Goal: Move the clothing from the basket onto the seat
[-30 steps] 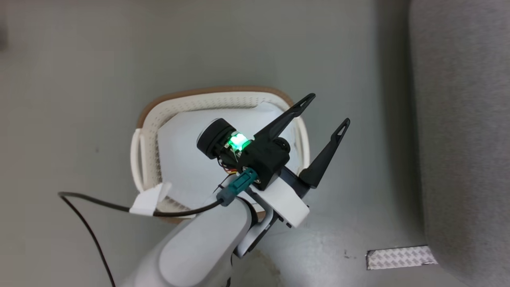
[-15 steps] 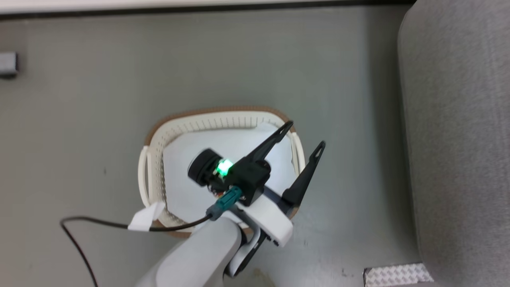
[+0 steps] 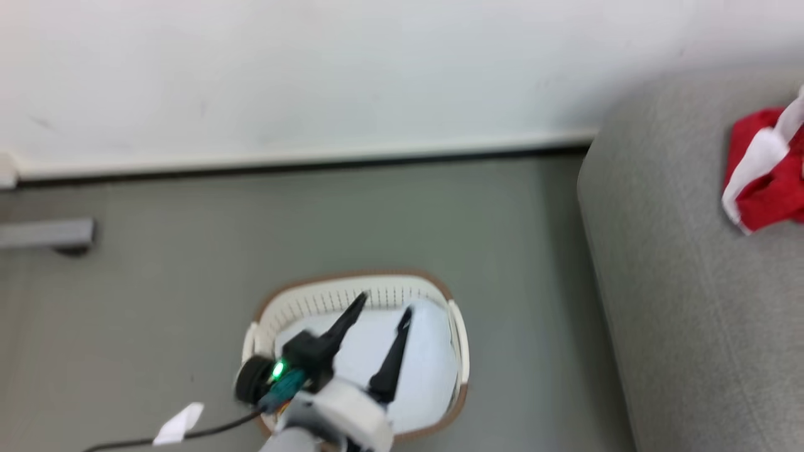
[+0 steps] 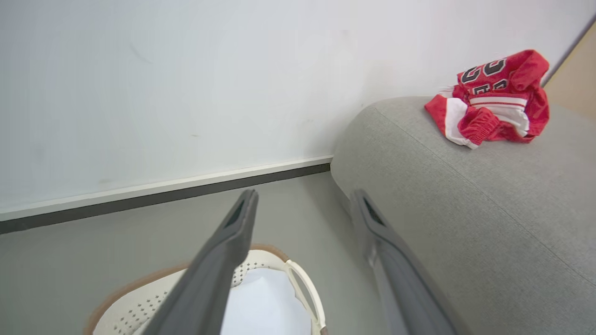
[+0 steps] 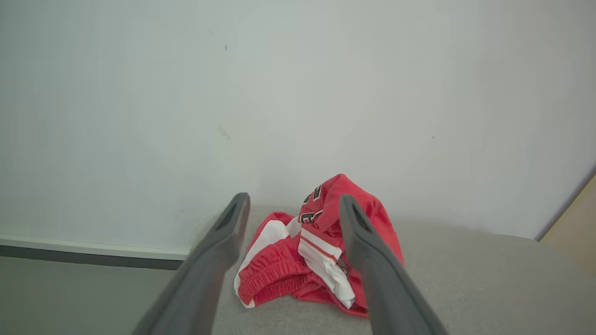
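Note:
The red clothing (image 3: 769,172) lies bunched on the light-grey seat (image 3: 691,301) at the right edge of the head view; the numerals and white stripe show on the clothing (image 4: 493,97) and clothing (image 5: 321,260). On the floor stands the cream basket (image 3: 458,351) with a brown rim, holding just its pale liner. My left gripper (image 3: 384,304) hangs open over the basket, nothing between its fingers. The same left gripper (image 4: 305,202) points toward the wall, basket (image 4: 298,284) below. My right gripper (image 5: 291,202) is open, aimed at the clothing from short of it.
A white wall (image 3: 314,75) with a dark baseboard runs behind the basket and seat. A grey bar (image 3: 47,233) lies on the floor at far left. A black cable with a white tag (image 3: 179,424) trails from my left arm. Grey floor (image 3: 521,251) separates basket and seat.
The head camera has tilted up, bringing in the wall, baseboard and the clothing on the seat. My left gripper has drawn back and now sits higher over the basket, fingers closer together but still open.

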Tool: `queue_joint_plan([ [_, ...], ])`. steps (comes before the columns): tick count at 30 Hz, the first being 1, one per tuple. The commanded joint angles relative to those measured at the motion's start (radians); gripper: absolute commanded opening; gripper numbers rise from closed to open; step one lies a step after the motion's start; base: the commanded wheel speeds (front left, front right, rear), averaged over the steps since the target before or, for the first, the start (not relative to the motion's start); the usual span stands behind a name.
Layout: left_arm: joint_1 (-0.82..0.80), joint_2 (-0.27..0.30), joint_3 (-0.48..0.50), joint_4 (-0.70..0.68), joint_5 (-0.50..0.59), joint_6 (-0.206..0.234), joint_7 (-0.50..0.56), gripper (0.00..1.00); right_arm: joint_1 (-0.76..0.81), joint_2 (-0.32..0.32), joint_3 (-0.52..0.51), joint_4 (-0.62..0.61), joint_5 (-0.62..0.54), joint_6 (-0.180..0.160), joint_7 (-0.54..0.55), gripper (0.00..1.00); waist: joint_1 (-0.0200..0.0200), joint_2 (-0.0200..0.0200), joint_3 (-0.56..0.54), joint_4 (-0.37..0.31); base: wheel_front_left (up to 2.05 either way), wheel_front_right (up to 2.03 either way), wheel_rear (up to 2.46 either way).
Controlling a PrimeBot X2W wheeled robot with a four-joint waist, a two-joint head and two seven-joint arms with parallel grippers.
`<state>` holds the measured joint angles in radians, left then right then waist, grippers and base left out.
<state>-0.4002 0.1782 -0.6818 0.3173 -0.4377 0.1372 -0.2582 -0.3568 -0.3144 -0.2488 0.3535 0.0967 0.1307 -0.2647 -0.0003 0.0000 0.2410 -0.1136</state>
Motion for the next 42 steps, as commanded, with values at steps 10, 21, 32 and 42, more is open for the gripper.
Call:
queue_joint_plan([
  [10, 0.232, 0.042, 0.174, -0.041, 0.027, 0.053, -0.007, 1.00, 0.238, 0.096, 0.130, -0.118, 0.022, 0.000, 0.001, 1.00, 0.0003, 0.0000, -0.233, 0.072, 0.00, 0.00, 0.00],
  [21, 0.341, 0.018, 0.346, -0.046, 0.095, -0.003, -0.006, 1.00, 0.354, 0.215, 0.173, -0.124, 0.007, 0.000, 0.001, 1.00, 0.0003, 0.0000, -0.281, 0.151, 0.00, 0.00, 0.00],
  [32, 0.379, -0.028, 0.468, -0.026, 0.168, -0.068, -0.006, 1.00, 0.423, 0.262, 0.168, -0.082, 0.018, 0.000, 0.001, 1.00, 0.0003, 0.0000, -0.299, 0.165, 0.00, 0.00, 0.00],
  [42, 0.395, -0.066, 0.540, 0.011, 0.228, -0.102, -0.006, 1.00, 0.407, 0.263, 0.187, -0.054, 0.049, 0.000, 0.001, 1.00, 0.0003, 0.0000, -0.297, 0.146, 0.00, 0.00, 0.00],
])
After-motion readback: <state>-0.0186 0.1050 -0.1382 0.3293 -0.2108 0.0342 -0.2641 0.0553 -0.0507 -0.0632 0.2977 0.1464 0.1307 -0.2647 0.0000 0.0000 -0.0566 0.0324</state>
